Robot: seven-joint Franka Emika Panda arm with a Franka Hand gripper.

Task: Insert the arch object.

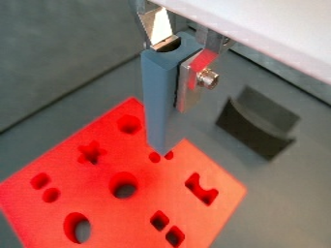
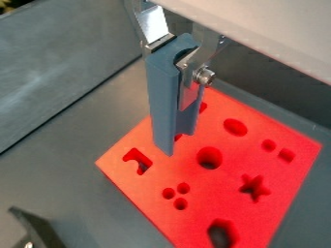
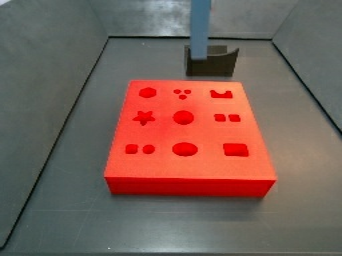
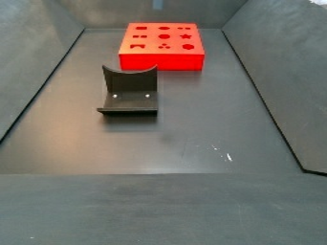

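Observation:
The arch object (image 1: pixel 158 97) is a tall grey-blue piece with a curved notch running down one side. My gripper (image 1: pixel 175 73) is shut on it, with a silver finger on each side, as both wrist views show (image 2: pixel 172 68). The piece (image 2: pixel 165 97) hangs upright above the flat red board (image 1: pixel 77 160), its lower end over the board's edge nearest the fixture. In a side view only the piece (image 3: pixel 199 25) shows, coming down from above; the gripper is out of frame. The board's arch-shaped recess (image 1: pixel 200 186) (image 2: pixel 134 160) (image 3: pixel 221 93) is open.
The dark fixture (image 1: pixel 258 121) (image 3: pixel 210 62) stands on the grey floor just beyond the board (image 3: pixel 187 135). In a side view the fixture (image 4: pixel 128 93) is nearer the camera than the board (image 4: pixel 160 59). Sloping grey walls enclose the floor. The board has several other shaped recesses.

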